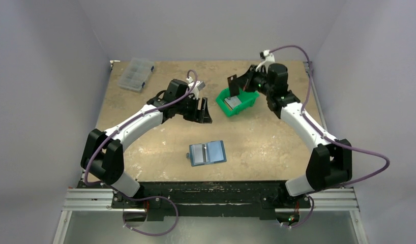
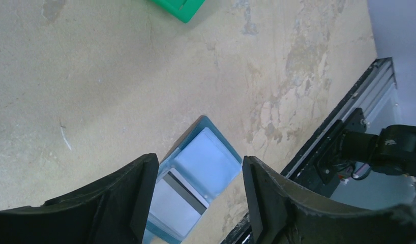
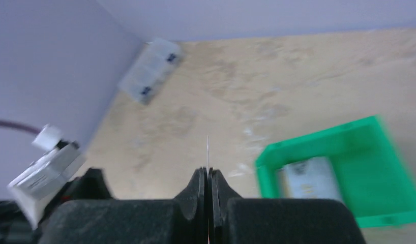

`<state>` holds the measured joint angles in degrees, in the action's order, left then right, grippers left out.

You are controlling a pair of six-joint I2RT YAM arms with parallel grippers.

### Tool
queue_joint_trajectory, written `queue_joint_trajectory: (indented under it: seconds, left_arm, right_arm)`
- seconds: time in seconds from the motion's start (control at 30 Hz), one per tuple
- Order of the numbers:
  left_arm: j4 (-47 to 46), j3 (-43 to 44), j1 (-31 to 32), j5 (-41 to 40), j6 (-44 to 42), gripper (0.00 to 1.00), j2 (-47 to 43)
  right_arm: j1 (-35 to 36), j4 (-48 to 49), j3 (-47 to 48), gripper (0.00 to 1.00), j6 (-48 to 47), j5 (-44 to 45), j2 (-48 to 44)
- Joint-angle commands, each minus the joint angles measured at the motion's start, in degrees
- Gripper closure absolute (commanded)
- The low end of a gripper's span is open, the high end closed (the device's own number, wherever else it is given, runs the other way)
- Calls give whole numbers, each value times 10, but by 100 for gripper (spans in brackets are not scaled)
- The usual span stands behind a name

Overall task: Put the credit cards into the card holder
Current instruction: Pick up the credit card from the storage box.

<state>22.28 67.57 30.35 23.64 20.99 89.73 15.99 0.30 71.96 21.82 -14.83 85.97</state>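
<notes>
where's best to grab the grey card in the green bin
Probably from above: the thin flat grey card is fenced by the walls of the green plastic bin. Pinch across one exposed edge, since only its slim thickness fits between jaws.

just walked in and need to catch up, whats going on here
The right gripper is shut on a card, held edge-up close by the green bin. A second card lies inside the bin. The card holder lies open on the table near the front. The left gripper hovers open and empty above the table, with the holder in its camera's view.
</notes>
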Motion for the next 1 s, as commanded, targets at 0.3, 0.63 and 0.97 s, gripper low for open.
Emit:
queue_joint_trajectory:
  seconds: [0.3, 0.63, 0.97]
  left_arm:
    - [-401, -204, -20, 219, 363, 29, -142]
    - [-561, -312, -3, 185, 481, 39, -187]
    - [-365, -277, 5, 126, 356, 100, -186]
  right_arm:
    - [47, 428, -364, 100, 451, -255, -132]
    - [95, 661, -436, 100, 579, -240, -84]
    - [102, 572, -450, 87, 511, -228, -115]
